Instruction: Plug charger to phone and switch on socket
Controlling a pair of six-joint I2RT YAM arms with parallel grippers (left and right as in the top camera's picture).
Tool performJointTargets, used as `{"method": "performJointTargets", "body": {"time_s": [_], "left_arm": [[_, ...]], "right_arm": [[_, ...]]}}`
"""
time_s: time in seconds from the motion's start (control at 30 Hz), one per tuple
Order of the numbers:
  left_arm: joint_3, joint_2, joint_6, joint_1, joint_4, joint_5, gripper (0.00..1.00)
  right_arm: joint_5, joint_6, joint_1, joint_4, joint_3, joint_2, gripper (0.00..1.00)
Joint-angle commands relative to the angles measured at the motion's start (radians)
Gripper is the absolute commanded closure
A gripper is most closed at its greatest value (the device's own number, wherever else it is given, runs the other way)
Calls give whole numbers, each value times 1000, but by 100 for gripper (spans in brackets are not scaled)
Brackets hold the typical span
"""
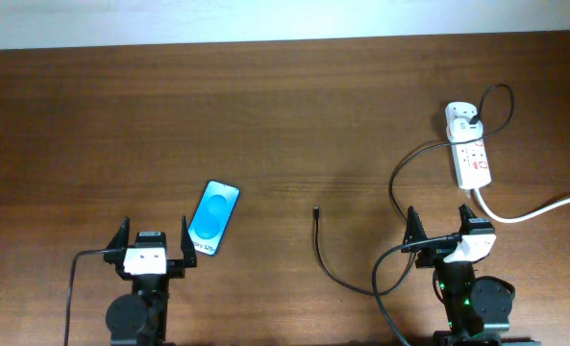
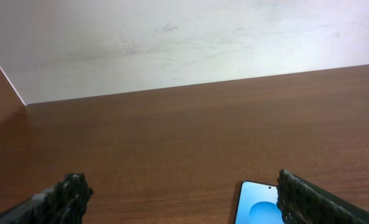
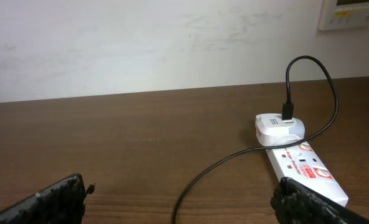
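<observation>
Left gripper (image 1: 153, 238), right gripper (image 1: 440, 231): fingers spread, empty. Thin black charger cable (image 1: 317, 223) tip lies between slim blue-screen phone (image 1: 214, 218) and white oblong socket strip (image 1: 473, 161).

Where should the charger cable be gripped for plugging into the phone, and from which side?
Grip the cable just behind its connector tip, coming straight down from above with the jaws across it. That end lies flat and free on the table, with bare wood on both sides.
</observation>
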Motion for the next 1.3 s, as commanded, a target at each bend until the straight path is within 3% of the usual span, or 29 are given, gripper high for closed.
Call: {"method": "performJointTargets", "body": {"time_s": [0.0,1.27], "left_arm": [[-8,-8,20,4,2,11,1],[-7,-8,16,4,2,25,1]], "right_arm": [[10,3,7,-6,-5,-12,2],[9,3,7,-6,-5,-12,2]]}}
